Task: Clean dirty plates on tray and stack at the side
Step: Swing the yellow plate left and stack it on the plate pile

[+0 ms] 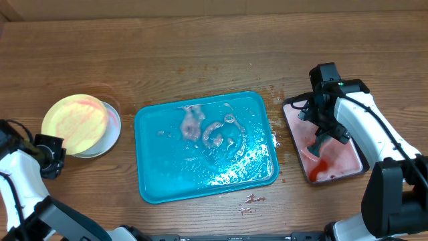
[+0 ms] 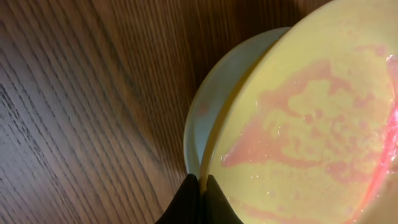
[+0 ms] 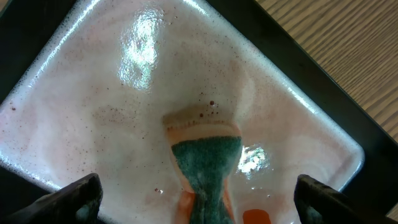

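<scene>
A yellow plate (image 1: 75, 120), streaked with a pink film of sauce, is held in the air over the bare tabletop (image 1: 200, 47) well left of the turquoise tray (image 1: 139, 154), with a pale blue plate (image 2: 208, 109) showing beneath it; a third cannot be made out. The left hand (image 2: 200, 190) is clenched at the yellow plate's near rim, apparently pinching it. If that hand lets go too high, the wet plate will likely tilt or slide off the one below. The sauce film also suggests the stack may count as unclean. The tray holds no plates, only foam and pinkish water, and red flecks (image 1: 251, 199) dot the wood in front of it. To the right, the right hand (image 3: 199, 186) hangs released, fingers spread wide over a green-and-orange sponge (image 3: 205, 155) in the black-rimmed tray (image 3: 124, 93) of pink rinse water. A soaked sponge carried across could drip on the tabletop.
</scene>
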